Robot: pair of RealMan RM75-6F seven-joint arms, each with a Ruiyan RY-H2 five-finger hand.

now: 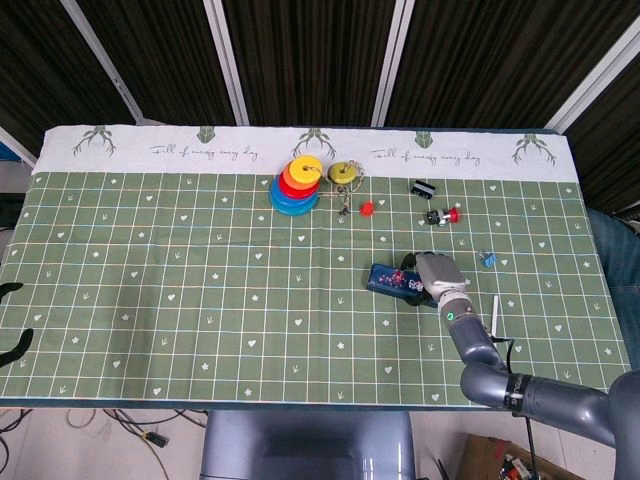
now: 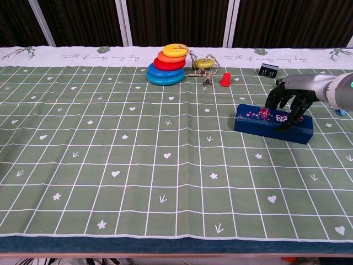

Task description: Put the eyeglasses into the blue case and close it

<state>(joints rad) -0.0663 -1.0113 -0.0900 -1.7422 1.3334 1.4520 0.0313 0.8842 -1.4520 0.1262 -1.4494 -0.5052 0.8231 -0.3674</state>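
The blue case (image 1: 392, 279) (image 2: 258, 125), with a floral pattern on its lid, lies shut on the green cloth right of centre. My right hand (image 1: 436, 272) (image 2: 290, 101) arches over its right half, fingers spread and curled down, thumb at the front side and fingers behind the back edge. The eyeglasses are not visible anywhere. Of my left hand (image 1: 10, 320) only dark fingertips poke in at the left edge of the head view, apart and with nothing in them.
A stack of coloured rings (image 1: 297, 185) (image 2: 167, 65) stands at the back, a yellow ring on a cord (image 1: 344, 172) and a small red piece (image 2: 224, 80) beside it. A black clip (image 2: 268, 70), a blue clip (image 1: 489, 260) and a white pen (image 1: 494, 315) lie around the case.
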